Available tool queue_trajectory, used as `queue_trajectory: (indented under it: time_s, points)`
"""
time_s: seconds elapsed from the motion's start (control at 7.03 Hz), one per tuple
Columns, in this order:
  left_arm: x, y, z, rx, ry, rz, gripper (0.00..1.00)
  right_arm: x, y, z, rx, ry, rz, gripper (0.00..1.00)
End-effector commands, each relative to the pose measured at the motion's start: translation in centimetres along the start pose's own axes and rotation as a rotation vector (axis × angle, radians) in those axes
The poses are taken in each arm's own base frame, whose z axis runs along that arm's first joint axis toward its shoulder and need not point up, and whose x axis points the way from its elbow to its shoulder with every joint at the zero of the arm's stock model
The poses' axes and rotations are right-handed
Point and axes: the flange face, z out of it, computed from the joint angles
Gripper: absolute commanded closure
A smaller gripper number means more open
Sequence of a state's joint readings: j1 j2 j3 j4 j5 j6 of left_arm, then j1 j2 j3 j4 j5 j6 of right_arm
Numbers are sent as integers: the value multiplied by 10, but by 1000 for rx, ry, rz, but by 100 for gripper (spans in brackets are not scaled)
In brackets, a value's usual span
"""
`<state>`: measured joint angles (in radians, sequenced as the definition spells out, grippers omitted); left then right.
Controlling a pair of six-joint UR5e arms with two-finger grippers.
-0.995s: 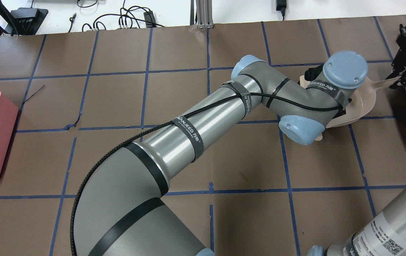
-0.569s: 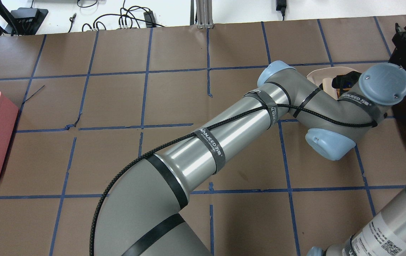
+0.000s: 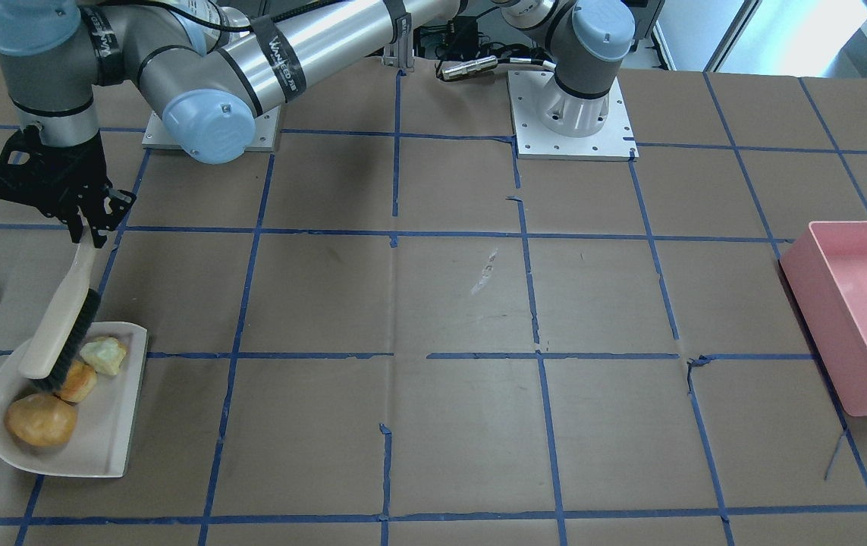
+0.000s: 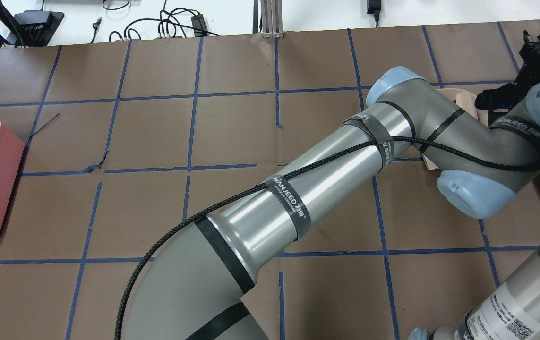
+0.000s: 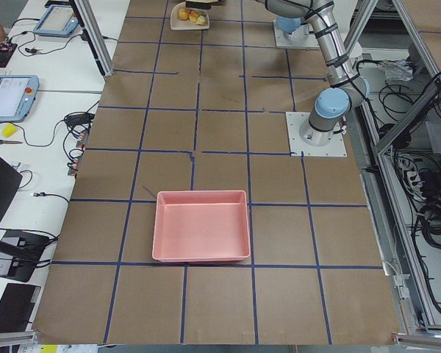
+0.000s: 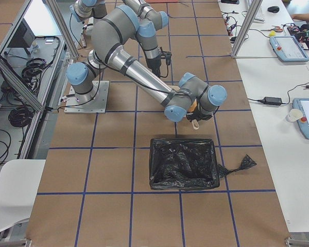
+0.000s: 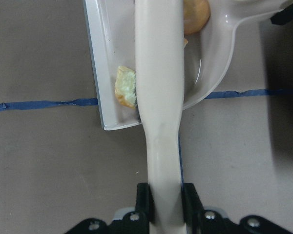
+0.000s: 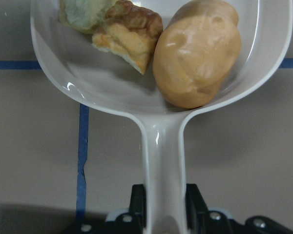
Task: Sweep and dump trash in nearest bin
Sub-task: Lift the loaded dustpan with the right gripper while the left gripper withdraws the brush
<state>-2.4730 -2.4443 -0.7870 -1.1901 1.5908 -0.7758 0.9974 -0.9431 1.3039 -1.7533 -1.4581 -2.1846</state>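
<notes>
three trash pieces (image 3: 75, 383) lie in the dustpan (image 3: 111, 425), whose handle the right gripper (image 8: 163, 214) clamps. the left gripper (image 7: 165, 204) grips the brush (image 3: 61, 318) over them. a pink bin (image 3: 843, 334) sits far across the blue-taped brown desk (image 3: 441, 303).

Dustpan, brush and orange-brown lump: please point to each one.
dustpan (image 3: 111, 413), front-facing view, bare floor of the pan.
brush (image 3: 61, 312), front-facing view, middle of its pale handle.
orange-brown lump (image 3: 40, 418), front-facing view, its centre.

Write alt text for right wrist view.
The right end effector grips a white dustpan by its handle. The pan holds an orange-brown lump, a browned crumbly chunk and a pale green chunk, against a brown table with blue tape.
</notes>
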Motion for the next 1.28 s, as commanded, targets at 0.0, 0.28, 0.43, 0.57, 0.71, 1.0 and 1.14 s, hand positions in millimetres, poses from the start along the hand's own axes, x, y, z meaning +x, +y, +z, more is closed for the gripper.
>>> queue_trajectory:
  time_s: [0.0, 0.28, 0.43, 0.57, 0.71, 1.0, 1.14]
  points:
    - [-91, -58, -18, -60, -80, 21, 100, -1, 6, -6, 51, 46, 16, 100]
    - [-205, -71, -88, -151, -108, -35, 100, -36, 48, -54, 70, 130, 108, 100]
    - [-263, -40, -96, -203, -152, -75, 100, -67, 72, -84, 162, 199, 184, 100]
    - [-314, -1, -100, -220, -164, -103, 100, -104, 110, -107, 197, 254, 269, 100]
    - [-349, 41, -110, -194, -154, -124, 100, -138, 148, -122, 181, 286, 331, 100]
    - [-374, 119, -117, -236, -151, -190, 100, -209, 225, -171, 136, 365, 472, 100]
    - [-379, 145, -116, -253, -145, -204, 100, -235, 253, -183, 111, 389, 523, 100]
